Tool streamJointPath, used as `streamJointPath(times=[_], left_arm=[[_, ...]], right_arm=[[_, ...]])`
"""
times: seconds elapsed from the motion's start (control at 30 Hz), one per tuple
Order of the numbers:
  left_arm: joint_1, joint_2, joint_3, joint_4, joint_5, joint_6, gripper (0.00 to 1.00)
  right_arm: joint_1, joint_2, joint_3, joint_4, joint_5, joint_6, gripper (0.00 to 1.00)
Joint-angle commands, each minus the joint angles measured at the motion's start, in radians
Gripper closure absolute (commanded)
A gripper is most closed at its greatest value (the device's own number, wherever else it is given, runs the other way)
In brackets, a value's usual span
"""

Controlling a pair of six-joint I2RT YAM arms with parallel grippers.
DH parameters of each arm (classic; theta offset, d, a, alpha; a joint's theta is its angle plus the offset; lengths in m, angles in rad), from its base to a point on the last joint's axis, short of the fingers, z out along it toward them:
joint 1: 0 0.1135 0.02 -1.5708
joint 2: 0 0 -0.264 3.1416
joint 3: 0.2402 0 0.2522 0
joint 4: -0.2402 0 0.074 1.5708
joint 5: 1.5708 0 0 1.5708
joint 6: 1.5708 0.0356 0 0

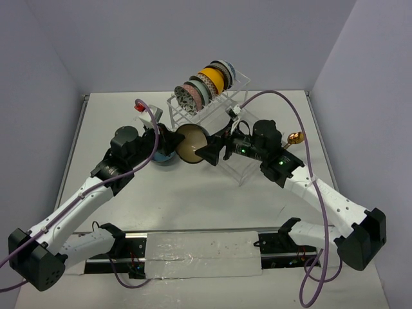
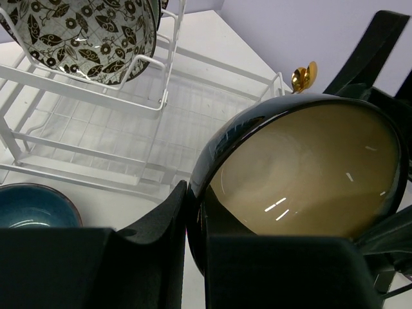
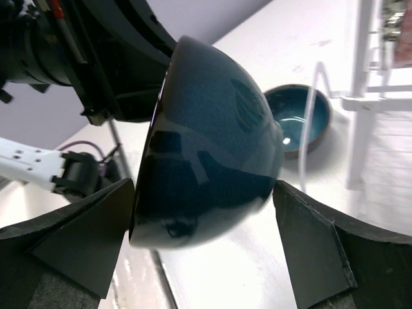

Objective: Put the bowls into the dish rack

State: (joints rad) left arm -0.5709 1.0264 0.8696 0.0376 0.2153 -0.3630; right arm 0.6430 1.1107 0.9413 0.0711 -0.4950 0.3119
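White table [image 1: 193, 212]: several bowls [image 1: 206, 84] in dish rack [image 1: 174, 111], one teal bowl [image 3: 297, 116] loose; left hand [image 1: 171, 143] clamps dark bowl [image 1: 192, 143], right hand [image 1: 211, 153] apart.

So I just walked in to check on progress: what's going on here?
The left tool is shut on the rim of a dark bowl, holding it on edge by the rack. The right tool stands open around that bowl, not yet gripping. Several bowls stand in the rack's top shelf; a blue bowl sits on the table.
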Motion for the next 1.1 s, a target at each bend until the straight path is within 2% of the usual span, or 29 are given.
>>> streamJointPath(times=[0.0, 0.07, 0.3, 0.5, 0.67, 0.8, 1.07], left_arm=[[-0.003, -0.012, 0.049, 0.13, -0.016, -0.025, 1.0], [-0.003, 0.003, 0.071, 0.107, -0.039, -0.022, 1.0], [-0.061, 0.081, 0.17, -0.034, -0.174, -0.002, 1.0], [-0.19, 0.155, 0.261, -0.145, -0.358, 0.018, 1.0], [-0.23, 0.184, 0.296, -0.182, -0.459, 0.03, 1.0], [-0.244, 0.202, 0.321, -0.203, -0.481, 0.035, 1.0], [-0.251, 0.222, 0.367, -0.235, -0.493, 0.044, 1.0]], right_arm=[[-0.006, -0.077, 0.022, -0.054, 0.088, -0.068, 0.04], [-0.008, -0.109, 0.033, -0.129, 0.22, -0.092, 0.04], [0.012, -0.137, 0.12, -0.3, 0.424, -0.126, 0.11], [0.067, -0.052, 0.22, -0.395, 0.59, -0.134, 0.22], [0.11, 0.026, 0.289, -0.473, 0.778, -0.125, 0.32], [0.138, 0.064, 0.324, -0.499, 0.814, -0.143, 0.43], [0.164, 0.1, 0.332, -0.502, 0.819, -0.169, 0.53]])
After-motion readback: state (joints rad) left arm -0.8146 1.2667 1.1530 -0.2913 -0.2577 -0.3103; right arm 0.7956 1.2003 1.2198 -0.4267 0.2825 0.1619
